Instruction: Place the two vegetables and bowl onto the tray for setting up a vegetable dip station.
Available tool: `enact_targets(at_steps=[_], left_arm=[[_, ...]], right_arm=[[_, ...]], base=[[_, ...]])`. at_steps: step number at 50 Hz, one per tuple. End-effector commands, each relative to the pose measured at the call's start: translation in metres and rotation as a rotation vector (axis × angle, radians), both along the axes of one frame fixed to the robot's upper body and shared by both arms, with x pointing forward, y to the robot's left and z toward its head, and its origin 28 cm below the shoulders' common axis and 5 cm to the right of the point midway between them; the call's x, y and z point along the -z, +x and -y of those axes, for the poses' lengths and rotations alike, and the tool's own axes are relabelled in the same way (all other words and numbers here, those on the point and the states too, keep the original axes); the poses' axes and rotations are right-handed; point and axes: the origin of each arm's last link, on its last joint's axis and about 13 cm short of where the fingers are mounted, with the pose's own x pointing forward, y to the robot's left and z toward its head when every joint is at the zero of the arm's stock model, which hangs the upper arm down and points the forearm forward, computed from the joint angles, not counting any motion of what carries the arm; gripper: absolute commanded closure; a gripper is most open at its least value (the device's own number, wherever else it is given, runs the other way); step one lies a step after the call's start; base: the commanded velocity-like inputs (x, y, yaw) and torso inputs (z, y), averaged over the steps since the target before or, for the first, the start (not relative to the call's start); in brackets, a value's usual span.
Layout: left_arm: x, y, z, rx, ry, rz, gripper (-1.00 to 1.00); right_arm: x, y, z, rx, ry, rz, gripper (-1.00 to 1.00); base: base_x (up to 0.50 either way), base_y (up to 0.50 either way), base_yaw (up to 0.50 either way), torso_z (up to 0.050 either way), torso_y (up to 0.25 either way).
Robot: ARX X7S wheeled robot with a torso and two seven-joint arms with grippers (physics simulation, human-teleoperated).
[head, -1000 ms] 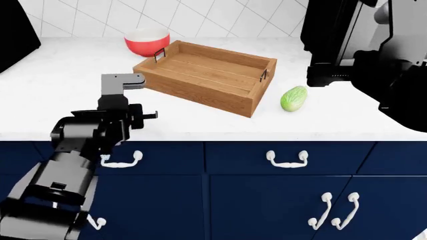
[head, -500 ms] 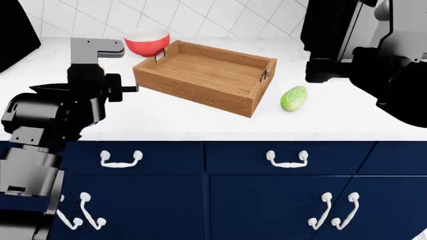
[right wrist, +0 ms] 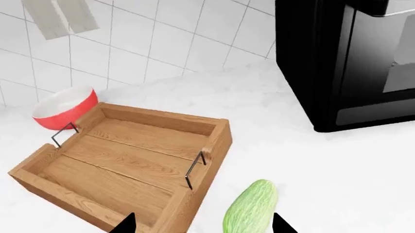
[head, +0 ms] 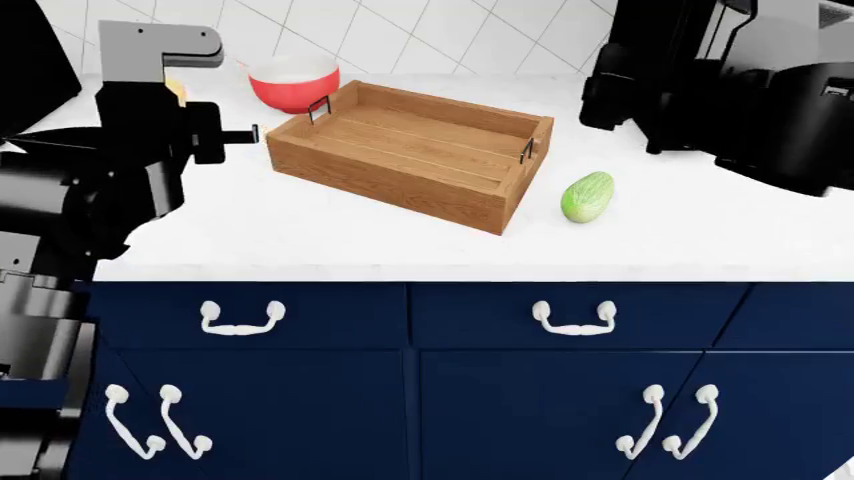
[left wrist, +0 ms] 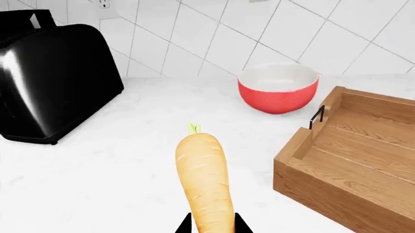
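My left gripper [left wrist: 211, 225] is shut on the yellow-orange carrot [left wrist: 204, 184], its black jaws pressing on both sides of the narrower end, green stem pointing away. In the head view this gripper [head: 167, 75] is up at the far left, left of the bowl. The red bowl with its white inside [left wrist: 279, 90] [head: 294, 82] stands on the counter by the wooden tray's [head: 387, 175] far-left corner. The tray holds nothing. The light-green cucumber [head: 587, 197] [right wrist: 251, 211] lies right of the tray. My right gripper [right wrist: 204, 225] is open wide, above the cucumber and the tray's near end.
A black toaster [left wrist: 52, 82] stands on the white counter left of the carrot. A black oven-like appliance [right wrist: 350, 63] stands at the back right against the tiled wall. Blue cabinet drawers [head: 400, 315] sit below the counter edge.
My left arm has risen and swung back-left with the carrot, from beside the tray's near-left corner to beside the bowl. The right arm has shifted slightly left and up in the head view.
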Motion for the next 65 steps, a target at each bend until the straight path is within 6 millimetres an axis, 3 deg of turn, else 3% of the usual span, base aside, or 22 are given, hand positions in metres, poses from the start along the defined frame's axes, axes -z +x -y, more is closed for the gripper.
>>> enact_targets(at_steps=[1, 11, 32, 65], left_arm=[[-0.009, -0.003, -0.003, -0.009, -0.001, 0.033, 1.00], [-0.007, -0.001, -0.002, -0.003, -0.008, 0.030, 1.00], [-0.002, -0.002, -0.005, -0.012, -0.020, 0.029, 1.00], [0.003, -0.002, -0.005, -0.012, -0.029, 0.020, 1.00]], right_arm=[[-0.001, 0.003, -0.009, 0.041, -0.003, -0.026, -1.00], [0.000, -0.004, -0.004, 0.096, -0.027, -0.025, -1.00], [0.032, 0.008, -0.015, 0.036, -0.029, -0.107, -1.00], [0.049, 0.020, -0.012, 0.063, -0.058, -0.133, -1.00]], base=[[0.00, 0.00, 0.00, 0.000, 0.000], [0.00, 0.00, 0.00, 0.000, 0.000], [0.00, 0.00, 0.00, 0.000, 0.000], [0.00, 0.00, 0.00, 0.000, 0.000]])
